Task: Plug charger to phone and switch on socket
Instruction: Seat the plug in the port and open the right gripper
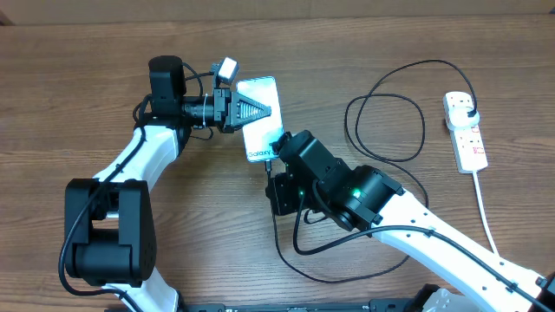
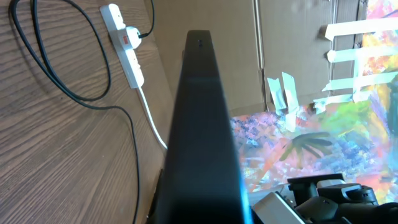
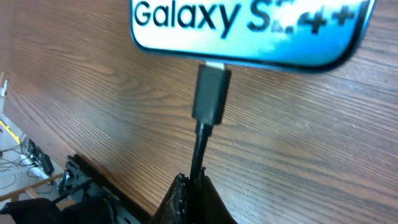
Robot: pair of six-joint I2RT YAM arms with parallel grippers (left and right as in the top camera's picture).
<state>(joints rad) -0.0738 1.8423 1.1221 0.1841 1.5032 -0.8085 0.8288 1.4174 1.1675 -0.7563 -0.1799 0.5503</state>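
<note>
Right wrist view: right gripper (image 3: 191, 199) clamps the charger (image 3: 210, 99), its tip at the port of the phone (image 3: 249, 31). Left gripper (image 1: 260, 110) clamps the phone. Plugging seems under way; next likely needs a straight push in.

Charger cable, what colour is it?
The charger is black, clearest in the right wrist view.

**Free room and obstacles.** Centre: the left gripper (image 1: 263, 110) and right gripper (image 1: 277, 147), jaws closed, meet at the phone (image 1: 258, 137) and block approach from the left and from below. To the right, loops of the charger (image 3: 211, 96) lie across the surface (image 1: 69, 95), one passing under the right arm. Bare wood separates the loops from the socket (image 1: 466, 130). Its white cord (image 2: 152, 118) crosses the right margin. The upper-left wood is open.
</note>
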